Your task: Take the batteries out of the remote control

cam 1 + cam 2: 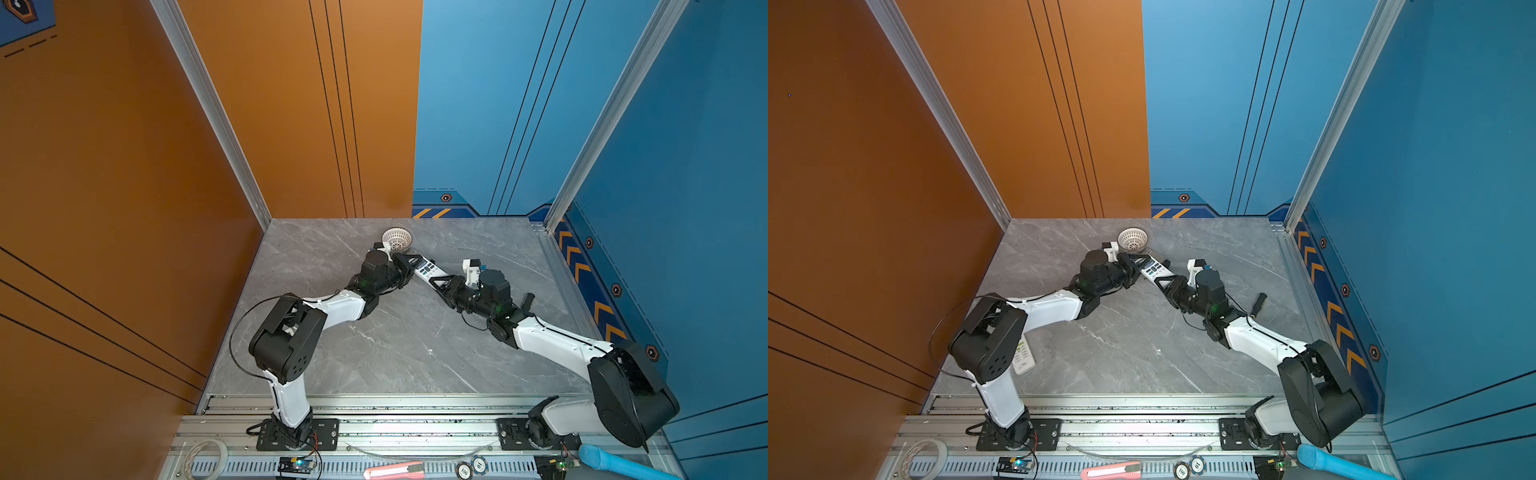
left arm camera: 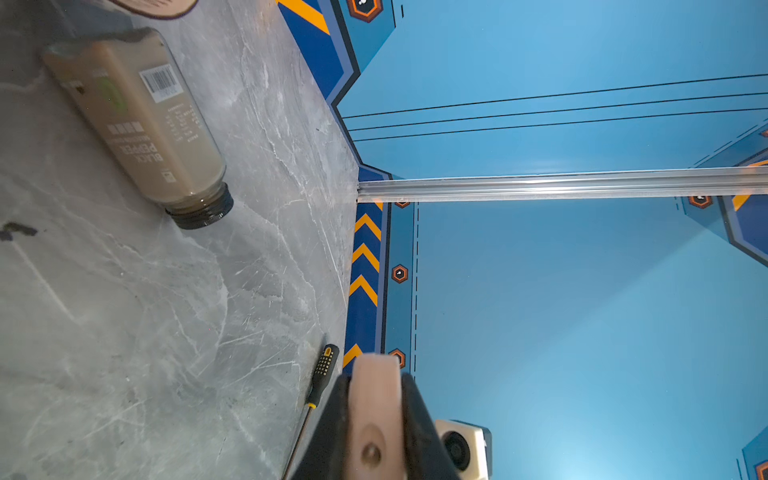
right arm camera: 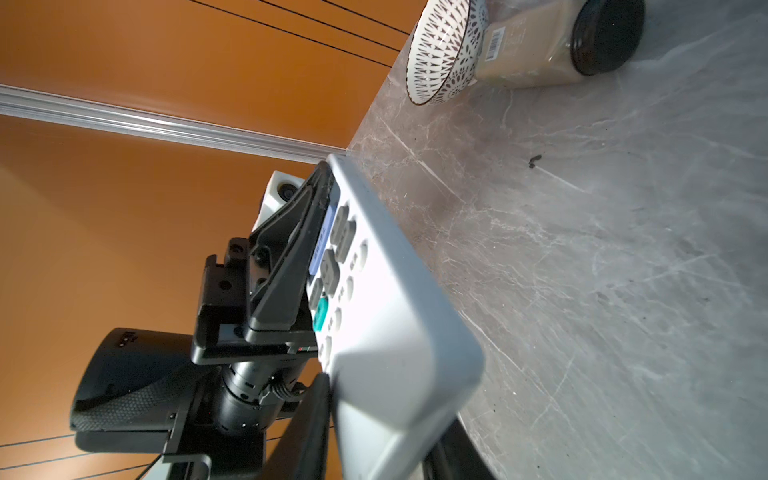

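A white remote control point(image 1: 429, 271) point(image 1: 1153, 271) is held off the table between my two grippers, its buttons facing up in both top views. My left gripper point(image 1: 409, 264) point(image 2: 376, 382) is shut on its far end, which shows as a pale slab between the dark fingers point(image 2: 419, 415). My right gripper point(image 1: 441, 283) point(image 3: 382, 436) is closing on the near end of the remote control point(image 3: 386, 316), a finger on each side. The batteries are hidden; none shows in any view.
A patterned bowl point(image 1: 397, 239) point(image 3: 446, 50) stands at the back, and a black-pepper bottle point(image 2: 141, 120) point(image 3: 561, 41) lies beside it. A black-handled screwdriver point(image 1: 528, 300) point(image 2: 322, 374) lies on the right. A second remote point(image 1: 1023, 355) lies under the left arm.
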Robot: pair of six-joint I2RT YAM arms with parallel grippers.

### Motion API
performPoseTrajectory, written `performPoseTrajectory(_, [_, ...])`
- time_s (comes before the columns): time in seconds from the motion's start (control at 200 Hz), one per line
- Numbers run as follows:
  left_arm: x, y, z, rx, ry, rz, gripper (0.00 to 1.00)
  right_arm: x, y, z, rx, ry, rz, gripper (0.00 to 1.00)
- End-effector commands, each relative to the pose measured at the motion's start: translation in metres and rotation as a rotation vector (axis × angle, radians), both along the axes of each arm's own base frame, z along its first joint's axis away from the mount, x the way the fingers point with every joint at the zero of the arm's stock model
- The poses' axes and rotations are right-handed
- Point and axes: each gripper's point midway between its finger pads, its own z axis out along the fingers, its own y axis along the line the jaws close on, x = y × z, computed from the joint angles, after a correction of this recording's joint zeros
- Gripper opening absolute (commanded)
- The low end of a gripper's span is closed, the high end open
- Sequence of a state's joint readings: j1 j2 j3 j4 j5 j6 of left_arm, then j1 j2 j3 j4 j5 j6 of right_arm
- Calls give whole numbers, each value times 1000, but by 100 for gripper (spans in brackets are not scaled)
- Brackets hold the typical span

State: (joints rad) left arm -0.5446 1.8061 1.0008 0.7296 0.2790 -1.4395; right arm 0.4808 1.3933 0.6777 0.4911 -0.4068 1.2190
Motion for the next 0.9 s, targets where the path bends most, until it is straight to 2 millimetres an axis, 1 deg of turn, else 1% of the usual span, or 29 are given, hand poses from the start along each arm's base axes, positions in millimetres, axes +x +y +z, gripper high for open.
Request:
performPoseTrajectory(0.0, [-14, -8, 9, -8, -50, -35, 6, 13, -9, 31, 9, -101, -31, 27])
performPoseTrajectory(0.065, [-18, -10, 9, -22, -58, -41, 7, 15, -10, 35, 17, -114, -30, 20])
performPoseTrajectory(0.165, [-23, -14, 9, -63, -62, -55, 8, 15, -13, 44, 10, -146, -21, 17])
performPoseTrajectory(0.195, [-23, -15, 7, -74, -58, -58, 9, 15, -14, 47, -2, -160, -16, 14])
performPoseTrajectory(0.28, [-27, -19, 4, -85, -50, -75, 14, 14, -16, 53, -38, -191, 4, 8])
performPoseTrajectory(0.305, [-27, -19, 3, -81, -51, -75, 18, 13, -15, 54, -50, -196, 12, 7])
performPoseTrajectory(0.32, [-28, -19, 2, -79, -51, -74, 26, 12, -15, 55, -58, -199, 19, 6])
performPoseTrajectory(0.335, [-28, -19, 1, -77, -48, -69, 32, 12, -15, 57, -65, -205, 25, 6])
performPoseTrajectory(0.385, [-28, -17, 1, -72, -45, -57, 44, 9, -13, 60, -97, -218, 51, 2])
performPoseTrajectory(0.415, [-28, -16, -1, -63, -32, -53, 55, 7, -13, 62, -115, -228, 65, 0])
performPoseTrajectory(0.476, [-26, -12, -1, -43, -15, -42, 73, 4, -13, 66, -166, -248, 94, 0])
performPoseTrajectory(0.491, [-26, -10, -2, -35, -11, -39, 80, 4, -14, 66, -185, -249, 98, 0])
performPoseTrajectory(0.516, [-25, -7, -1, -22, -1, -32, 84, 2, -16, 68, -217, -254, 104, 0])
performPoseTrajectory(0.556, [-24, 2, -2, 8, 20, -16, 85, 0, -17, 70, -270, -267, 117, 0])
performPoseTrajectory(0.566, [-24, 5, -1, 14, 24, -11, 89, -1, -18, 71, -282, -269, 120, 0])
performPoseTrajectory(0.596, [-24, 13, 1, 33, 32, 3, 93, -3, -19, 73, -314, -283, 131, 0])
performPoseTrajectory(0.611, [-23, 17, 1, 42, 36, 10, 94, -5, -19, 75, -328, -291, 138, 0])
performPoseTrajectory(0.641, [-23, 24, 9, 53, 29, 22, 96, -6, -19, 78, -352, -308, 149, 0])
performPoseTrajectory(0.686, [-24, 29, 17, 77, 32, 34, 99, -7, -20, 77, -382, -316, 163, 0])
performPoseTrajectory(0.731, [-24, 29, 28, 91, 17, 18, 100, -7, -20, 76, -392, -312, 173, 0])
performPoseTrajectory(0.776, [-26, 25, 38, 87, 7, -6, 98, -6, -20, 74, -387, -306, 182, 0])
performPoseTrajectory(0.826, [-30, 23, 41, 85, 20, -21, 98, -6, -20, 72, -394, -301, 191, 0])
performPoseTrajectory(0.896, [-36, 32, 41, 106, 56, -6, 98, -8, -22, 71, -434, -311, 189, 0])
